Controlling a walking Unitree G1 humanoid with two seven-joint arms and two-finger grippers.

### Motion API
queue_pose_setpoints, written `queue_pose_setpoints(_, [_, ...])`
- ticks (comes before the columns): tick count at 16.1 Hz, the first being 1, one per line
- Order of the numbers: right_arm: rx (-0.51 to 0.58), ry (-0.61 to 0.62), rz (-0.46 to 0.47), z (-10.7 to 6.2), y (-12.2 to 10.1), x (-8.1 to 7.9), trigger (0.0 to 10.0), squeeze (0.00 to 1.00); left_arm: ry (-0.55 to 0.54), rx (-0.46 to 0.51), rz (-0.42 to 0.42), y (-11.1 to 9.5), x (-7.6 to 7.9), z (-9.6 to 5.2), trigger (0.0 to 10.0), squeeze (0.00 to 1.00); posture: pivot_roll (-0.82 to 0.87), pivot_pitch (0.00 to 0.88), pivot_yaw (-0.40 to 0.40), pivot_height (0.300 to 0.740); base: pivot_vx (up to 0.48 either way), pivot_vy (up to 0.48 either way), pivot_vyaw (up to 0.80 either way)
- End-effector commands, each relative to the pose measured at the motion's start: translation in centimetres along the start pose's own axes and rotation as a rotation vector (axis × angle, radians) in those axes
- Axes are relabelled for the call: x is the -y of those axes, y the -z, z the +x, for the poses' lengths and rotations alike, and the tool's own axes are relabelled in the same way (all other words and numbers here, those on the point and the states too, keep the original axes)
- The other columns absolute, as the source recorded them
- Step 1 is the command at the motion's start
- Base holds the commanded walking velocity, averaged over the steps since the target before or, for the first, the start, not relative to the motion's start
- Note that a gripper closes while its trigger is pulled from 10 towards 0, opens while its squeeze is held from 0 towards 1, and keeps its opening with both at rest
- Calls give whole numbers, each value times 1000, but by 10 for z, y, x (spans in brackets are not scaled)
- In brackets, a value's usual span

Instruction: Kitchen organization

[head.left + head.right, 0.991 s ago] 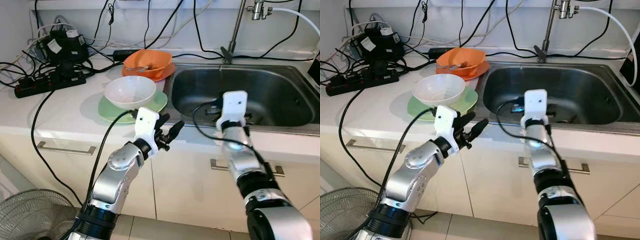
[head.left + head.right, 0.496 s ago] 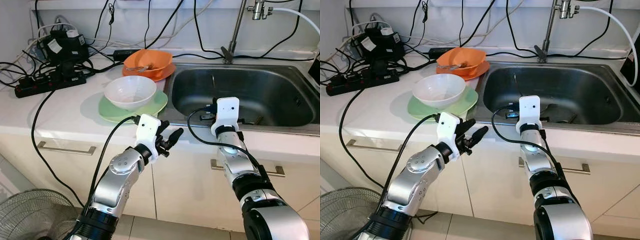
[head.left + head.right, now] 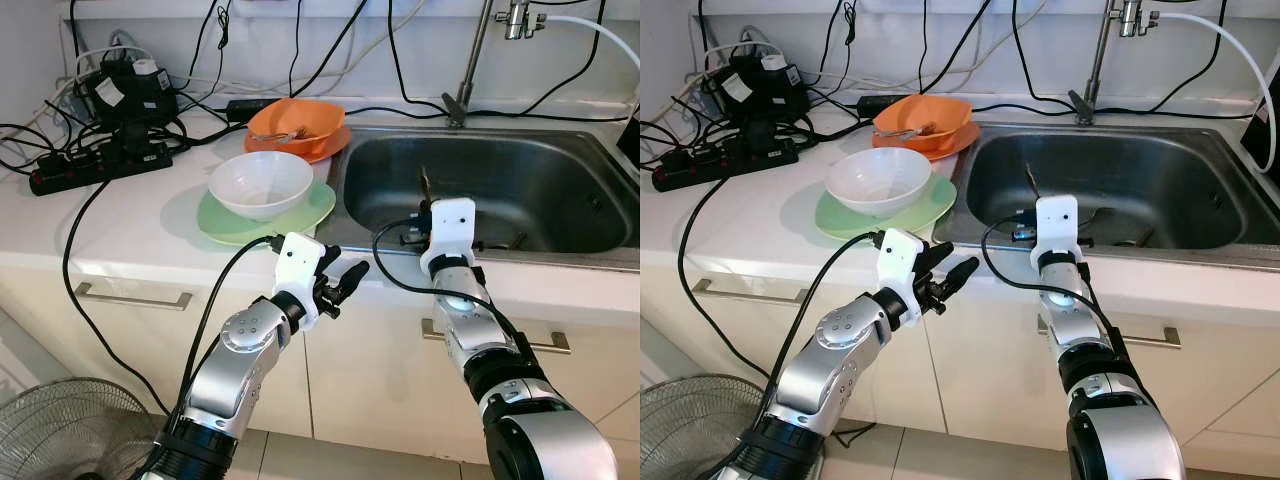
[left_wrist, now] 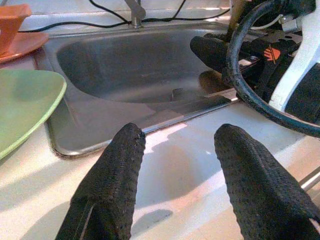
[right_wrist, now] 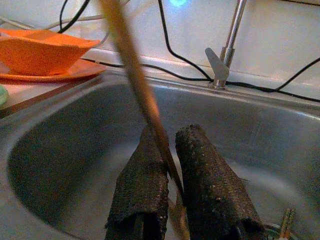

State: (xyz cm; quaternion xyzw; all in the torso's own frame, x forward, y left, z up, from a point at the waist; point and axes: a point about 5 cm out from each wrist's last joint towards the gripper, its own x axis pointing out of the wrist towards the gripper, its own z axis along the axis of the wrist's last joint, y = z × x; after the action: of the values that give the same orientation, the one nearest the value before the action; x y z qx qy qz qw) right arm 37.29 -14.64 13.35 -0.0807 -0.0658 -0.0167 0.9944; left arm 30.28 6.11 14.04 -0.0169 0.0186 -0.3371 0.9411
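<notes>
My right gripper is shut on a thin brown chopstick inside the steel sink. The stick rises tilted above the white wrist mount near the sink's front wall. My left gripper hangs open and holds nothing, just in front of the counter edge, left of the sink; its fingers point across the sink rim. A white bowl sits on a green plate on the counter. Behind it an orange bowl with a utensil in it rests on an orange plate.
A faucet stands behind the sink. Power strips and tangled cables cover the counter's back left. More utensil ends lie near the drain. A floor fan stands at lower left. Cabinet fronts with handles run below the counter.
My right arm has drawn back and lower toward the sink's front wall, and the chopstick now shows above its wrist. My left gripper has barely moved.
</notes>
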Motion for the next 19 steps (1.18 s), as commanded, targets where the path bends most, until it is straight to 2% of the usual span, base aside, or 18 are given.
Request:
queue_pose_setpoints(1, [10,-6,7,2,-3,-2,10000,0,-7,-1,13,-1,-2,-1,10000,0,79,0,72,740,0,0,0])
queue_pose_setpoints(8, [0,3,10,1,-1,-2,10000,0,-14,-3,20,-1,-3,-1,10000,0,83,0,75,740,0,0,0])
queue_pose_setpoints(11, [15,2,21,0,-3,-4,10000,0,-52,29,39,-7,-7,0,10000,0,80,0,77,740,0,0,0])
queue_pose_setpoints(13, [42,-20,54,-1,-8,-12,10000,0,-174,100,101,-20,-17,0,10000,0,71,0,78,740,0,0,0])
queue_pose_setpoints(14, [50,-25,58,-2,-9,-14,10000,0,-193,122,118,-22,-18,0,10000,0,72,0,78,740,0,0,0])
queue_pose_setpoints(15, [68,-47,74,-4,-12,-20,10000,0,-251,190,145,-44,-26,2,10000,0,73,0,75,740,0,0,0])
queue_pose_setpoints(17, [84,-74,93,-8,-14,-29,10000,0,-353,263,154,-70,-41,0,10000,0,69,1,74,740,0,0,0])
queue_pose_setpoints(18, [86,-85,98,-11,-13,-33,10000,0,-428,284,167,-84,-55,-2,10000,0,68,0,73,740,0,0,0])
queue_pose_setpoints(19, [81,-90,100,-13,-12,-35,10000,0,-463,277,172,-88,-64,-3,10000,0,72,0,73,740,0,0,0])
